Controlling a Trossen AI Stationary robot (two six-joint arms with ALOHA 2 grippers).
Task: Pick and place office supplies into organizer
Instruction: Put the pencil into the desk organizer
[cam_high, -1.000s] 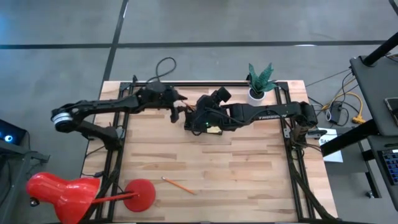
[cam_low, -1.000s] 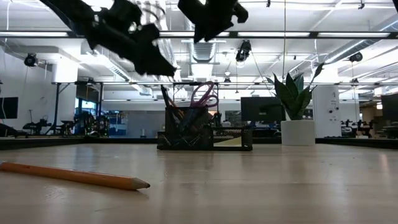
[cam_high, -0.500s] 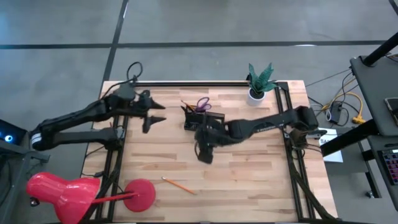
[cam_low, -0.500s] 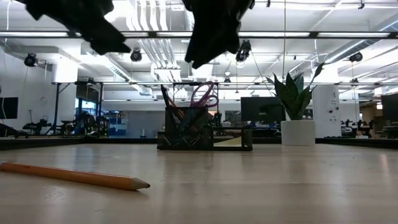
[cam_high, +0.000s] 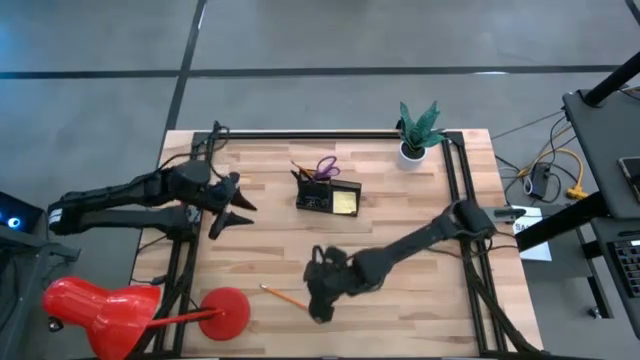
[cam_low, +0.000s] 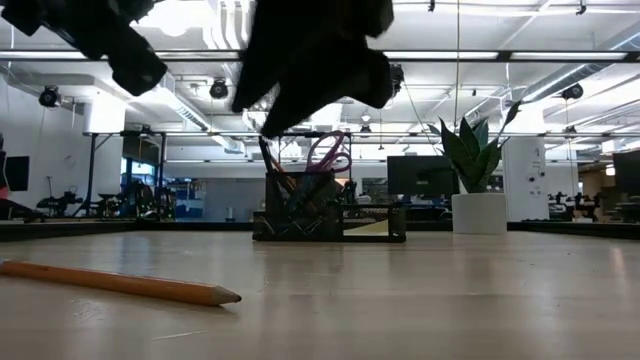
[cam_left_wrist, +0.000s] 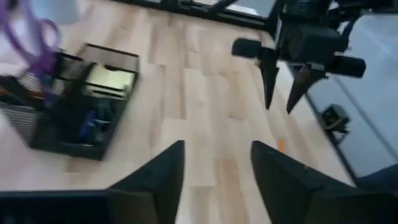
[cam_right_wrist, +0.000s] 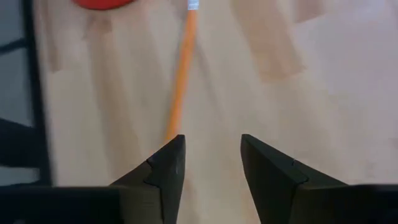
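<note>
One orange pencil (cam_high: 283, 297) lies flat on the wood near the table's front edge, also plain in the low view as the pencil (cam_low: 120, 283). My right gripper (cam_high: 318, 302) hovers open just above it, fingers tipped down; in its wrist view the right gripper (cam_right_wrist: 211, 167) has the pencil (cam_right_wrist: 180, 81) just ahead of its left finger. The black mesh organizer (cam_high: 328, 195) stands at the far middle with purple scissors (cam_high: 327, 167) and pens upright in its cup and a yellow pad (cam_high: 346, 203) in its tray. My left gripper (cam_high: 233, 206) hangs open in the air toward the left edge.
A red lamp (cam_high: 95, 310) with its round base (cam_high: 226, 310) sits at the near left corner, close to the pencil's eraser end. A white plant pot (cam_high: 412, 152) stands at the far right. Bare wood lies between the organizer and the pencil.
My right gripper has swung from above the organizer toward the table's near edge and down, tipping its fingers downward, until it hangs over the pencil. My left gripper has drawn back from the organizer toward the left edge. The pencil and organizer have stayed put.
</note>
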